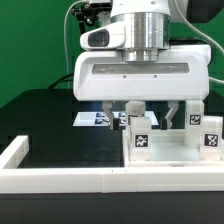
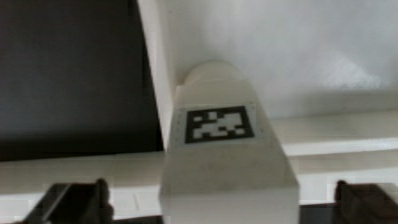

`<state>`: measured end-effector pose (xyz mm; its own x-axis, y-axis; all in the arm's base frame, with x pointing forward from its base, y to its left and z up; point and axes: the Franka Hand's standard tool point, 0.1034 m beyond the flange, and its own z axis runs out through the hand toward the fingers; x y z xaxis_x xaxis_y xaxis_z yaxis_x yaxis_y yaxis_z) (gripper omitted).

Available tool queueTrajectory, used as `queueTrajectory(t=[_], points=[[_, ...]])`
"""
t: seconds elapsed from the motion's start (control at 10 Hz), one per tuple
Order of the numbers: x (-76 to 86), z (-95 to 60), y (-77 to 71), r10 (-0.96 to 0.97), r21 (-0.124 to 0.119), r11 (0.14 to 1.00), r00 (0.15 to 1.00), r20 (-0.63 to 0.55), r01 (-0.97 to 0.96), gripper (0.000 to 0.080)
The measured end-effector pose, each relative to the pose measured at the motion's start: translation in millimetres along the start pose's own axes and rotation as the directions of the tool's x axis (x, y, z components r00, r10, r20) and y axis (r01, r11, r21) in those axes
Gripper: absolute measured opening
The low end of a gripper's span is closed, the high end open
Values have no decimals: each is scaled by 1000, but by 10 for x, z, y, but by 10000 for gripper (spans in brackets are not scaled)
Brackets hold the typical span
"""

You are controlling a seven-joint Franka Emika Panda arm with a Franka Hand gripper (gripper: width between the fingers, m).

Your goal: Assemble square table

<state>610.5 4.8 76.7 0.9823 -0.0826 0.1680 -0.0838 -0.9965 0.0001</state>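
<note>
Frontal exterior view; close downward wrist view

A white leg (image 2: 222, 140) with a black-white tag stands upright between the pincer's (image 1: 148, 118) spread fingers. The white slab (image 1: 165, 152) lies flat just below, more tagged legs (image 1: 211, 135) upright beside.

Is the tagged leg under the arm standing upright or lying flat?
Upright. In the exterior view the leg stands on end between the jaws, tag facing the camera. The wrist view shows its squared end toward the camera between both fingers.
</note>
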Motion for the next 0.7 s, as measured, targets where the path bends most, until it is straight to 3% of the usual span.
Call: queueTrajectory(t=[0.1,0.2,0.3,0.6,0.7], points=[[-1,1,0,3,0,1000,1000,0,-3,500],[-1,2,1,3,0,1000,1000,0,-3,342],[-2,4,2,4,0,1000,1000,1,-4,291],[-3,5,3,45,0,999,999,1,-45,291],[-3,6,0,151,1,989,989,1,-151,291]])
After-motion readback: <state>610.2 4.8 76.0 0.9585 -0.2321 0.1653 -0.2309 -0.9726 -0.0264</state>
